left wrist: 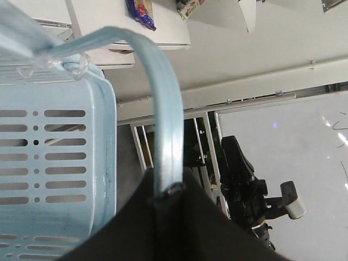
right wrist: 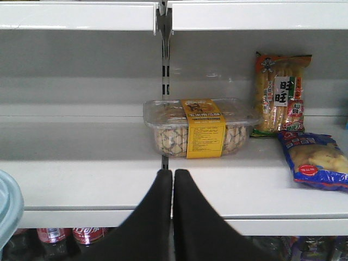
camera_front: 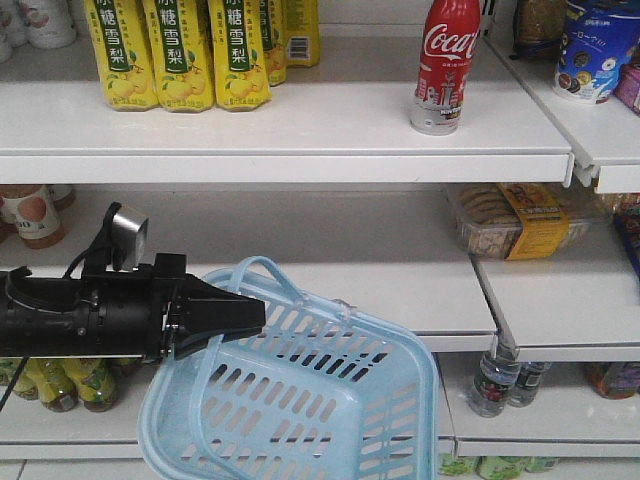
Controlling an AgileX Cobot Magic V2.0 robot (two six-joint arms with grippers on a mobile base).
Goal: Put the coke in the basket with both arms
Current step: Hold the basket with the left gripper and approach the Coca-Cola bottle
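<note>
Found the coke (camera_front: 444, 65) upright on the top shelf (camera_front: 340, 115), upper right of centre in the front view. Noted its long axis vertical, white script facing out, well apart from the yellow pear-drink bottles (camera_front: 180, 55) at upper left.

Found the left gripper (camera_front: 255, 318) at mid-left of that view, clamped on one loop handle (left wrist: 166, 136) of the basket (camera_front: 300, 400). Confirmed this in the left wrist view, where the pale blue strip ran down into the dark fingers (left wrist: 130, 231) at the bottom edge. Saw the basket hanging tilted at lower centre of the front view, mouth turned up and toward the camera, well below the coke and to its left.

Found the right gripper (right wrist: 173, 174) pinched to a bare slit, tips together, holding nothing. Saw it pointed level at the middle shelf (right wrist: 109, 163), straight at a clear tub of biscuits (right wrist: 201, 128) with a yellow band. Placed that tub at mid-right of the front view, one shelf below the coke and a little to its right. Judged, therefore, that the coke lay above the right gripper's line and somewhat left of it, beyond the top edge of the right wrist view. Could not find the right gripper itself in the front view.

Judged the right gripper the free one and the nearer to the can, with the left occupied by the basket. Reckoned the coming move called for a lift to the top shelf, jaws spread, and a level approach across the standing can's body.
</note>
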